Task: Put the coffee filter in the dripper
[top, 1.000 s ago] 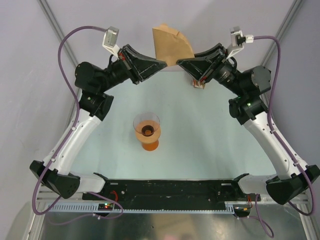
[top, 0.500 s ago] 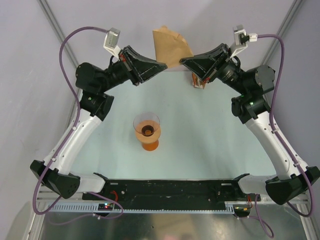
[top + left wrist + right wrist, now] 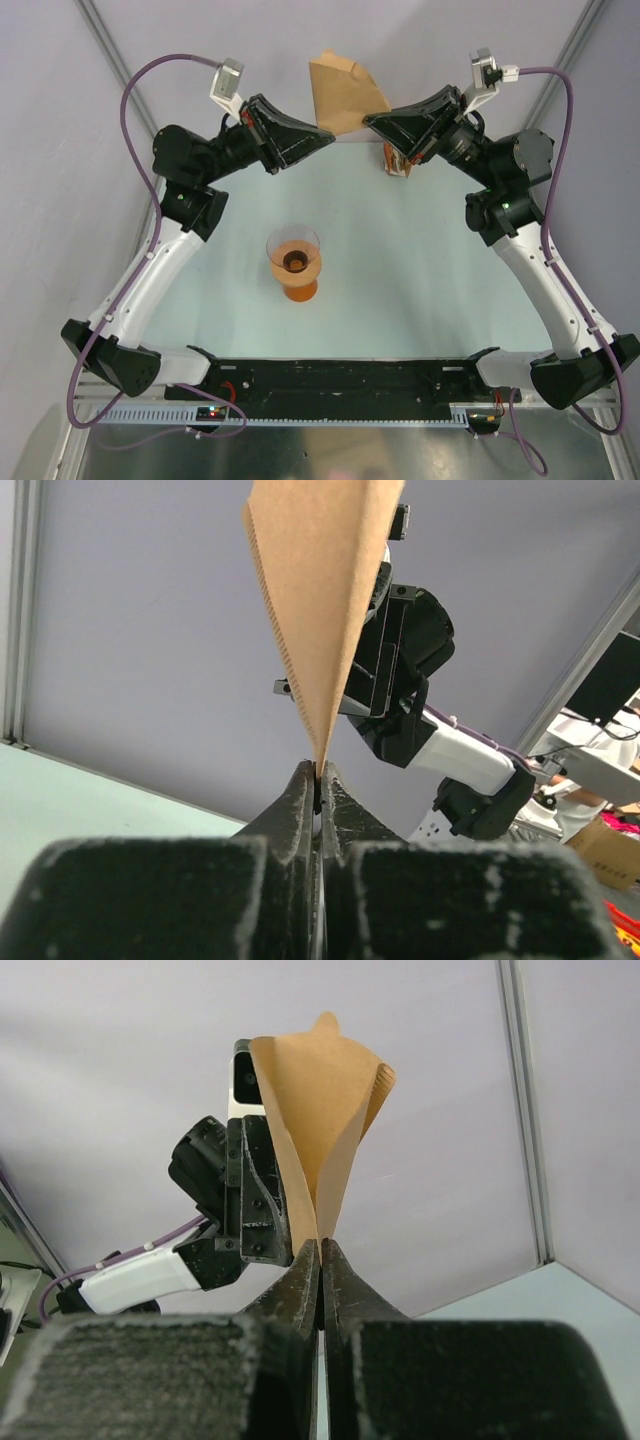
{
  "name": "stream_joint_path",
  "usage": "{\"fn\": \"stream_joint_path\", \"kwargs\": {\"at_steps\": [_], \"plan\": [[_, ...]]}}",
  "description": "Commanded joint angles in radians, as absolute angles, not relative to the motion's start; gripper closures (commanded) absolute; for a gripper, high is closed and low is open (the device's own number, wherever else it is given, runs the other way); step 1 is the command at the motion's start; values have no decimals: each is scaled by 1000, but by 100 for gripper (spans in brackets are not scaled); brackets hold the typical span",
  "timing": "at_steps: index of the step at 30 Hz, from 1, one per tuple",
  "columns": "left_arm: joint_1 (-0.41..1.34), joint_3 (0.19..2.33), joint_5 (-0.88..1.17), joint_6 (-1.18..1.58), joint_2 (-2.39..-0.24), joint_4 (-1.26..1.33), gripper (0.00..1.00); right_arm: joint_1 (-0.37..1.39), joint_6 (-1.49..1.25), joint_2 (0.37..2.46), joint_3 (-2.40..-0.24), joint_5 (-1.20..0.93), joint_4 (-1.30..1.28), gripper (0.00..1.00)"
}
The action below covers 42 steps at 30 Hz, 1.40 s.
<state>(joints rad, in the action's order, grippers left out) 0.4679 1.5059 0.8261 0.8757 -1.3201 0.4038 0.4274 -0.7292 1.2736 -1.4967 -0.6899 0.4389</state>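
Coffee filter, from above: tan creased paper held up in the air over the far edge of the table, between the two claws.
Left claw, from above: reaches in from the left, with its tip at the lower left edge of the paper.
Right claw, from above: reaches in from the right, with its tip at the lower right edge of the paper. The two tips are near each other.
Dripper, from above: peach-orange with a dark hole in the middle. It stands upright on the table nearer the arm bases, well apart from the coffee filter.
Bundle of papers, from above: at the far edge of the table, mostly hidden behind the right claw.
Coffee filter, left wrist view: narrows downward to a point that enters the slit between the fingers. A ridged seam runs down its left edge.
Left claw, left wrist view: fingers pressed together on the tip of the paper, with only a hairline slit between them.
Right arm, left wrist view: black, just behind the paper, against the lilac wall.
Coffee filter, right wrist view: upright, its two layers spreading a little apart toward the top and meeting at the bottom.
Right claw, right wrist view: fingers closed tight on the bottom edge of the paper.
Left arm, right wrist view: black, behind the paper and partly covered by it.
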Motion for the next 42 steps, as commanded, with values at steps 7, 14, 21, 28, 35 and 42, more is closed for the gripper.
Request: {"fn": "stream_joint_path", "kwargs": {"at_steps": [7,14,21,28,35,42], "plan": [[446,1506,871,762,-1282,399,66,415,-697,1248,-1533,-742,419,100],[437,1581,843,720,-1303,344,42,415,-659,1220,-1508,-804,357,100],[438,1609,837,713,-1312,340,95,416,-630,1204,-1496,-833,316,100],[437,1622,868,718,-1310,341,76,410,-605,1190,-1490,-856,292,100],[437,1678,862,756,-1327,341,57,410,-603,1185,-1480,-875,291,100],[437,1686,875,761,-1326,346,98,409,-560,1178,-1476,-885,272,100]]}}
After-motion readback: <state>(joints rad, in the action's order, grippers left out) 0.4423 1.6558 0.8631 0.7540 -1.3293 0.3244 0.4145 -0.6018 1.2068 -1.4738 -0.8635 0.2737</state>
